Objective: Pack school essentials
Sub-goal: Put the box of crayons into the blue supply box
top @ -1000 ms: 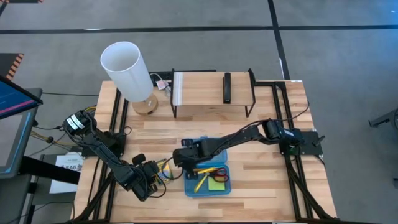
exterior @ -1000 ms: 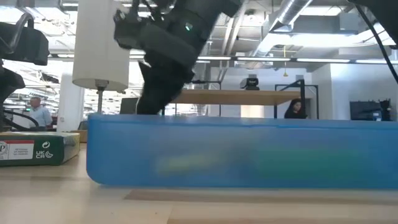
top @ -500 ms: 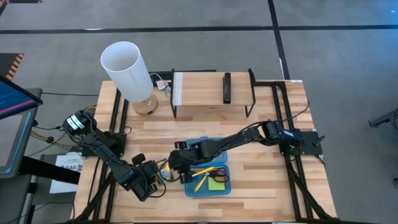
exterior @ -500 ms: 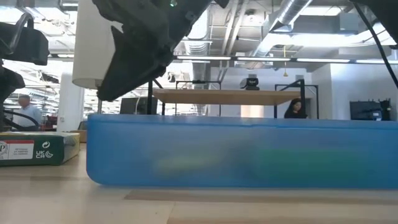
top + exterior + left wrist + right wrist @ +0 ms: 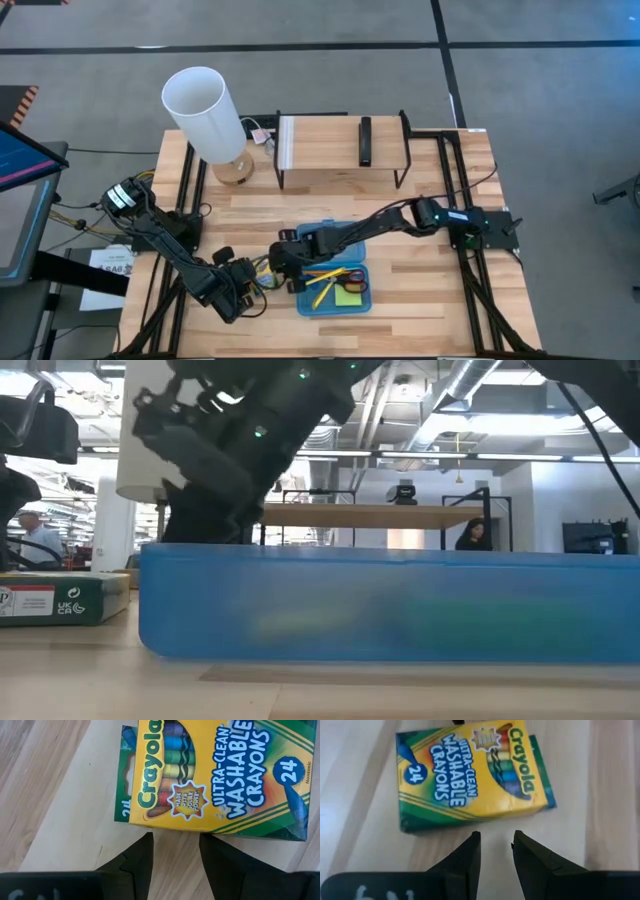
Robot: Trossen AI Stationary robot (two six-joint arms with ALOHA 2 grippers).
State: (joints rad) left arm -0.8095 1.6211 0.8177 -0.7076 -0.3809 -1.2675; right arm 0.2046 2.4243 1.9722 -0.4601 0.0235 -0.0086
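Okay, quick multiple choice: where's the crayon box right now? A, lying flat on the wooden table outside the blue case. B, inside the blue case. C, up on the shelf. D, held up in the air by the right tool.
A: both wrist views show the crayon box flat on the wooden table, just ahead of each tool's open fingers and ungripped.

The pale butcher-block wooden desk (image 5: 420, 290) carries a white cylindrical lamp on a round wooden base (image 5: 205, 118) at its back left corner. Beside it stands a low wooden shelf on a black wire frame (image 5: 340, 140) (a slim black bar-shaped object (image 5: 366, 141) rests on the shelf top). Near the front middle sits the blue translucent plastic case (image 5: 334, 288). Just left of it, flat on the boards, lies the yellow-green crayon box (image 5: 210, 775).
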